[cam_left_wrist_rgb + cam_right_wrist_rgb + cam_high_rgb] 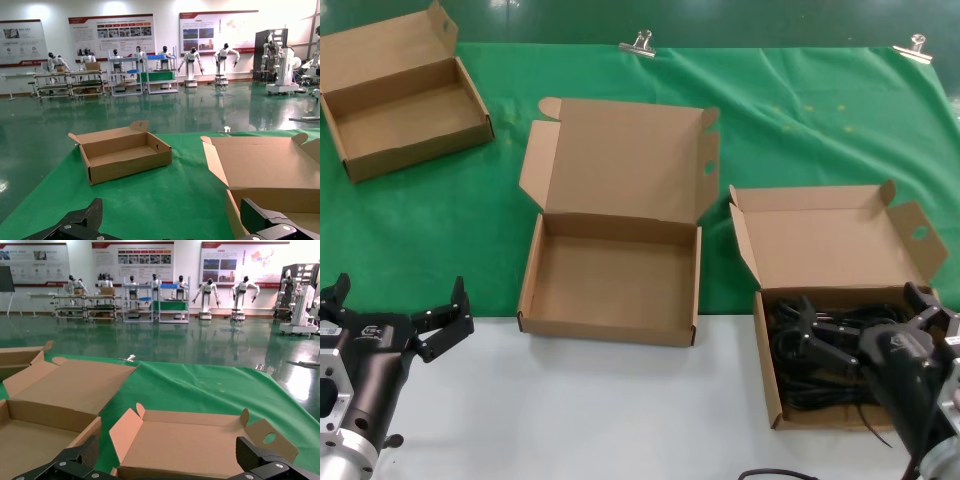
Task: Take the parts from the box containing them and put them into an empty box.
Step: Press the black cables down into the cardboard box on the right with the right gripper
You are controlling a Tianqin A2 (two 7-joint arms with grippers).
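Three open boxes: small one (405,95) far left, empty box (610,290) centre, cord box (840,300) right holding tangled cords (820,350), count and axis unclear. My right gripper (860,315) spread above them; left gripper (400,310) spread, idle.

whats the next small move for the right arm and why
Probably lower the right gripper and close on a cord. Its fingers are spread over the parts in the box containing them, with nothing held, and an empty box waits alongside.

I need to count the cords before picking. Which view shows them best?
The head view: the parts lie tangled in the box containing them, under the right gripper. The right wrist view shows only that box's lid; the left wrist view shows neither.
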